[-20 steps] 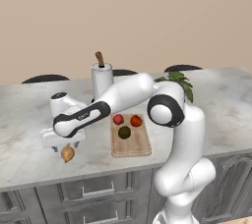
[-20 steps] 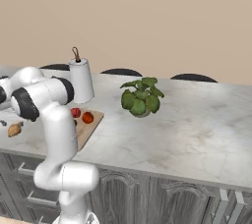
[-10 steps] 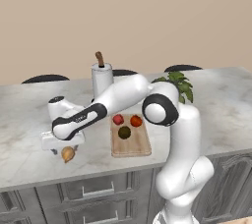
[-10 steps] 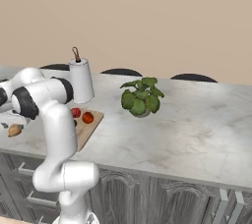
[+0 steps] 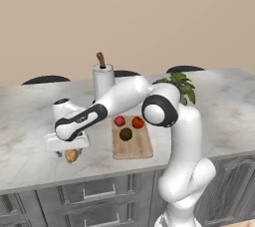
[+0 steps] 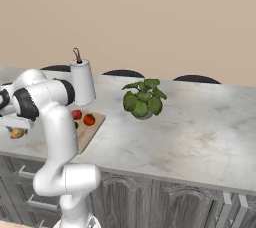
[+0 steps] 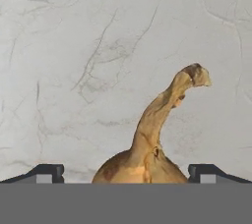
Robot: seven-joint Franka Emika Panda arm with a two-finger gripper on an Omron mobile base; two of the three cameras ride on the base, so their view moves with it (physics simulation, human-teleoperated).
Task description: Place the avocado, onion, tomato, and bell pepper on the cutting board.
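Note:
The golden-tan onion (image 5: pixel 71 156) (image 6: pixel 17 133) lies on the marble counter left of the cutting board (image 5: pixel 133 147) (image 6: pixel 93 131). My gripper (image 5: pixel 71 154) (image 7: pixel 126 174) hangs straight above it, open. In the hand view the onion (image 7: pixel 143 161) sits between the two fingertips (image 7: pixel 47 171), its curved stem pointing away, with a gap on the left side only. On the board rest the dark avocado (image 5: pixel 125 134), the orange-red tomato (image 5: pixel 138 122) (image 6: pixel 89 119) and the red bell pepper (image 5: pixel 119 121) (image 6: pixel 76 114).
A white paper towel roll (image 5: pixel 103 79) (image 6: pixel 82 81) stands behind the board. A leafy potted plant (image 5: pixel 179 84) (image 6: pixel 144 98) sits to the right. The counter's front edge (image 5: pixel 99 171) runs close to the onion. Dark chair backs line the far side.
The hand has come down a little and sits closer over the onion. Its jaws stayed wide open. The vegetables on the board have not moved.

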